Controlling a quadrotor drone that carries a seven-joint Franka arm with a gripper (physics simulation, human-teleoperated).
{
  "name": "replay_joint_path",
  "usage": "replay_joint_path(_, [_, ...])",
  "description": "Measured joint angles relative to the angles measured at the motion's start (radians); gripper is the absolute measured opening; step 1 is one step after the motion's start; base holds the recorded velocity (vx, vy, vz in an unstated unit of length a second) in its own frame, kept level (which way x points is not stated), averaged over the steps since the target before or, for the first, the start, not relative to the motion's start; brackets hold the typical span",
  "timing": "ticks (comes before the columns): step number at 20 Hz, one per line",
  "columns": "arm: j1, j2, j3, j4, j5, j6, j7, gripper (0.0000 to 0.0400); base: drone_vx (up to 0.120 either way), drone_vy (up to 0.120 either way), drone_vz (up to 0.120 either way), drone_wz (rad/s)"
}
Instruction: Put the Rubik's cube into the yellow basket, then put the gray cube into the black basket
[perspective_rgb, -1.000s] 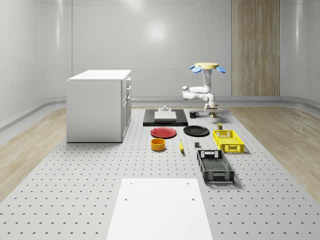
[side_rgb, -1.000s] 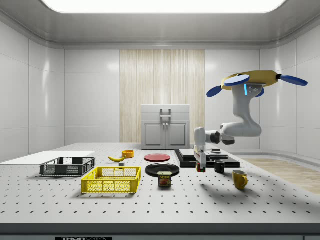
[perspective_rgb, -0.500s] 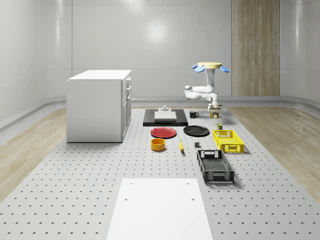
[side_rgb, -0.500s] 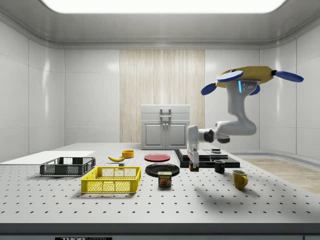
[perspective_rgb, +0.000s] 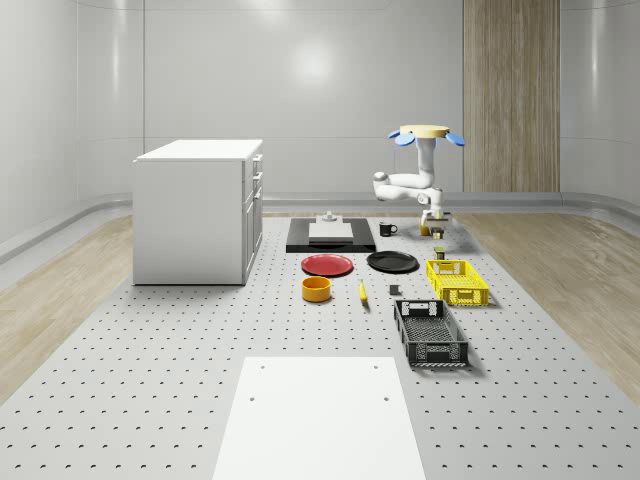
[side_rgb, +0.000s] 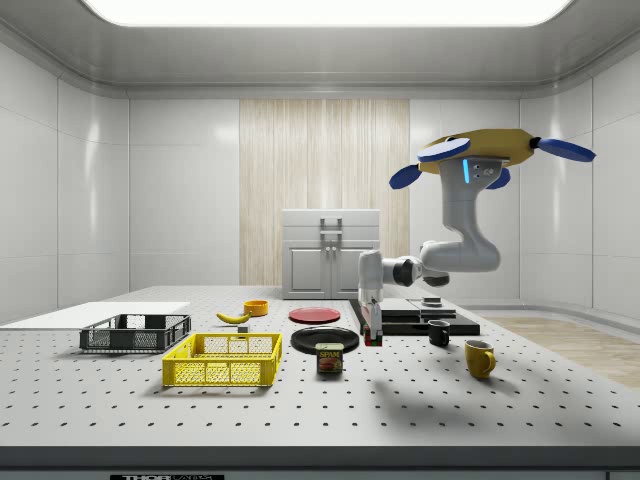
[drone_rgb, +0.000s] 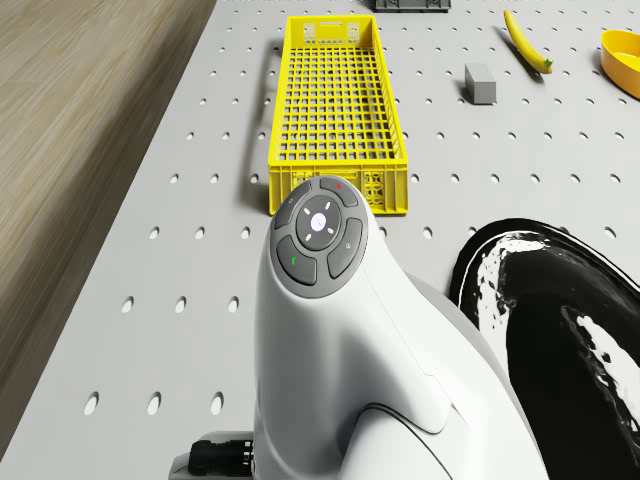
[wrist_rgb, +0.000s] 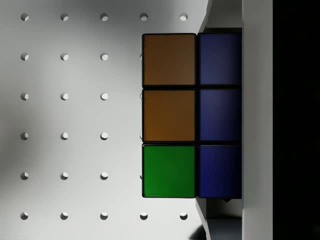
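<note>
1. Yellow basket (perspective_rgb: 457, 281) is empty, so we're on step one: the drone (side_rgb: 487, 150) hovers above the table's far end, hauling the Rubik's cube (wrist_rgb: 192, 115).
2. Next up, I'd guess: get over the basket, then let go.
3. Gripper (side_rgb: 371, 334) is clamped on the cube, which sits tight against a finger (wrist_rgb: 257, 120), off the table.

A wide gray perforated counter (perspective_rgb: 150, 360) is seen from above. On it stand a white cabinet (perspective_rgb: 198, 210), a black slab (perspective_rgb: 330, 240), a red plate (perspective_rgb: 327, 265), a black plate (perspective_rgb: 392, 262), an orange bowl (perspective_rgb: 316, 289), a banana (perspective_rgb: 362, 292), a small gray cube (perspective_rgb: 395, 291), a yellow basket (perspective_rgb: 456, 281), a black basket (perspective_rgb: 429, 333), a black mug (perspective_rgb: 386, 229) and a white sheet (perspective_rgb: 320, 418). A yellow mug (side_rgb: 479, 358) and a tin (side_rgb: 329, 358) are seen from the side.
</note>
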Motion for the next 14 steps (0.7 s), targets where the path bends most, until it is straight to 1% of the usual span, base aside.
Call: replay_joint_path(14, [-0.005, -0.023, 0.003, 0.001, 0.010, 0.021, 0.004, 0.0325, 0.120, 0.000, 0.000, 0.000])
